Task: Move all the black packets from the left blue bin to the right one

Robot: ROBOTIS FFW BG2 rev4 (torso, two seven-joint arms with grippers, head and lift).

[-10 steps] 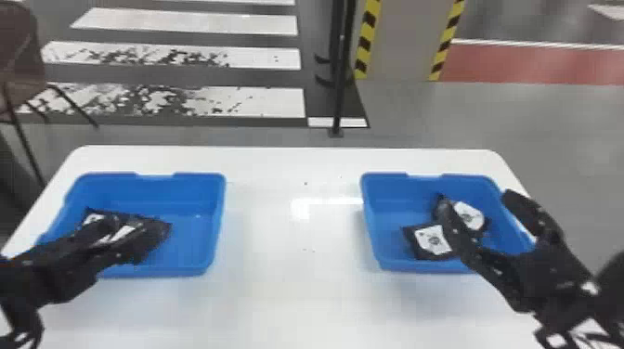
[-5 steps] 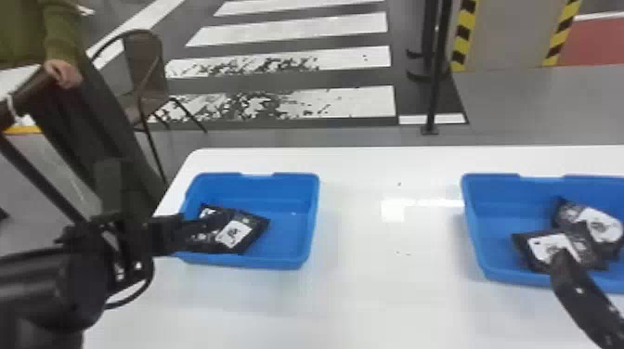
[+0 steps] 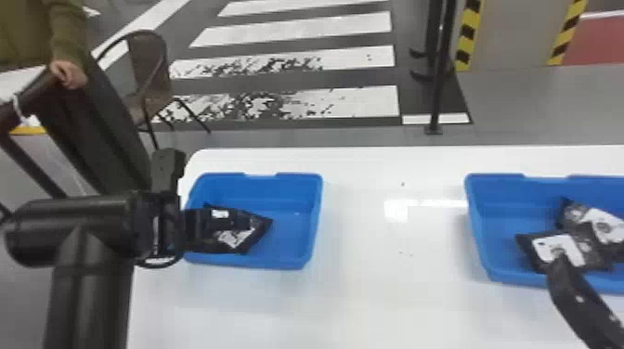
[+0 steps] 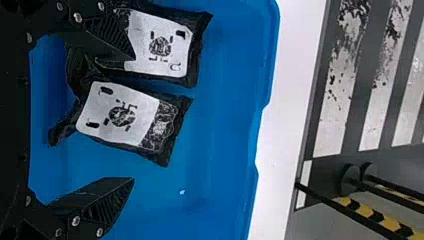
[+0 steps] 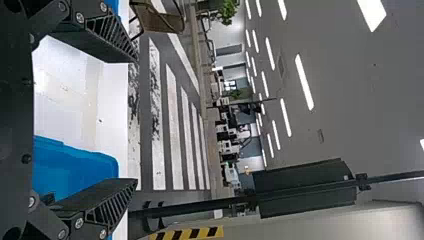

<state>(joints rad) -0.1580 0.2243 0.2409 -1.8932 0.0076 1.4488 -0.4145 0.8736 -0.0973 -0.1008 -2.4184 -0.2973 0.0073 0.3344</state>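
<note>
Jaws spread wide on the left gripper point(image 4: 133, 119), nothing clamped! One finger overlaps a black packet point(image 4: 160, 45); the other stands well apart from it, and a second black packet point(image 4: 117, 117) lies between, presumably being lined up for a pinch. Both sit toward nine o'clock inside the left blue bin point(image 3: 290, 232), itself at eight o'clock in the head view. Over at three o'clock, the right blue bin point(image 3: 501, 218) holds more black packets point(image 3: 557, 248), likely deliveries. There the right gripper point(image 5: 136, 120), fingers parted and empty, probably awaits its turn.
</note>
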